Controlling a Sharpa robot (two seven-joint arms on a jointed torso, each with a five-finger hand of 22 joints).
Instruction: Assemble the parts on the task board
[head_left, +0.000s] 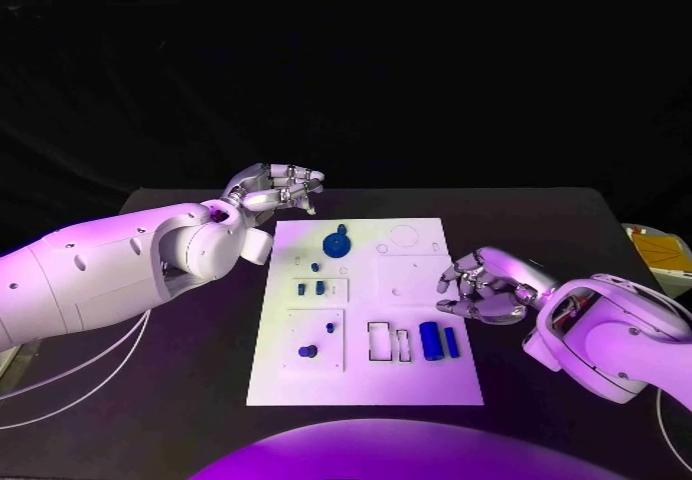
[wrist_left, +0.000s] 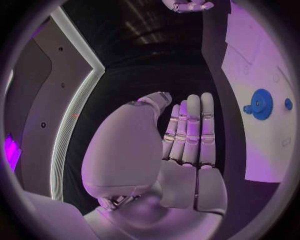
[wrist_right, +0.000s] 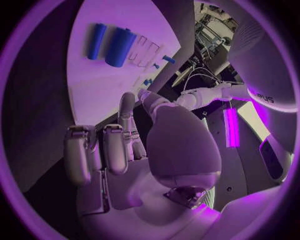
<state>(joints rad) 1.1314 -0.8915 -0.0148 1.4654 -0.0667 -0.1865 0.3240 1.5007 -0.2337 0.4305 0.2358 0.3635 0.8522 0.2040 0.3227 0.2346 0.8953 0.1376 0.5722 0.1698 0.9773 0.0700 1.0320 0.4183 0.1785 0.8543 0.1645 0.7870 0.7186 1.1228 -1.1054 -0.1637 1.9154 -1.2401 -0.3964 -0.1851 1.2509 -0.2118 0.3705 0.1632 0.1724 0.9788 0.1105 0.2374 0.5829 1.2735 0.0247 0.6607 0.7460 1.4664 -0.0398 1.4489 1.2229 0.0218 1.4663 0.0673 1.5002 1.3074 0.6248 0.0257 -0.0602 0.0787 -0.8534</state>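
Both hands empty, off the board.
Right hand (head_left: 488, 288), fingers curled, hovers beside the cylinders (head_left: 430, 341); left hand (head_left: 274, 188) loosely open. A careless reach could knock them rolling.

Black table (head_left: 577, 215) lying dark under everything. Out to the far side of the right hand (head_left: 488, 288), at the table's edge, sits a tan, flat object (head_left: 658, 248). Well back from the left hand (head_left: 274, 188), toward the robot, white cables (head_left: 87, 368) loop across.

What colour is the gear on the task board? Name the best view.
Blue. The gear shows best in the left wrist view, on the white task board.
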